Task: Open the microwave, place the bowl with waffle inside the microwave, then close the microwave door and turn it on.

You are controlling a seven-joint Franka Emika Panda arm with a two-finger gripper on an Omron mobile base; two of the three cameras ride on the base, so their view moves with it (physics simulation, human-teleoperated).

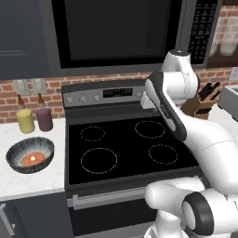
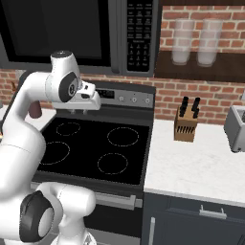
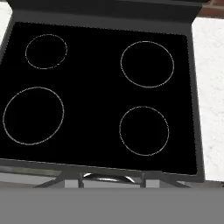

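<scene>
Stove (image 1: 125,148) lies under me with its black glass top and four thin burner rings, and my hand camera looks straight down on it. My arm (image 1: 169,109) is raised over the back of the stove, near the knob panel (image 2: 127,98), and my wrist points down toward the cooktop. My pincer itself I cannot see well — the fingertips are not clear in the hand view, so I cannot tell how far it is open, and I see nothing held in it. The microwave (image 1: 125,32) hangs above the stove, and the microwave door (image 1: 111,30) with its big black window is shut; the keypad strip (image 2: 139,33) is on its right side. The bowl (image 1: 30,155) stands on the white counter (image 1: 28,181) to the left of the stove, well apart from my hand, and the waffle (image 1: 33,158) lies inside it — a small orange-red disc. Behind the bowl, near the brick wall, stand a yellow jar (image 1: 25,121) and a dark purple jar (image 1: 44,119) side by side. On the right counter a wooden knife block (image 2: 185,123) stands near the wall, and further right is a grey toaster (image 2: 235,127). On the shelf above them two pale glasses (image 2: 183,43) stand next to each other.
</scene>
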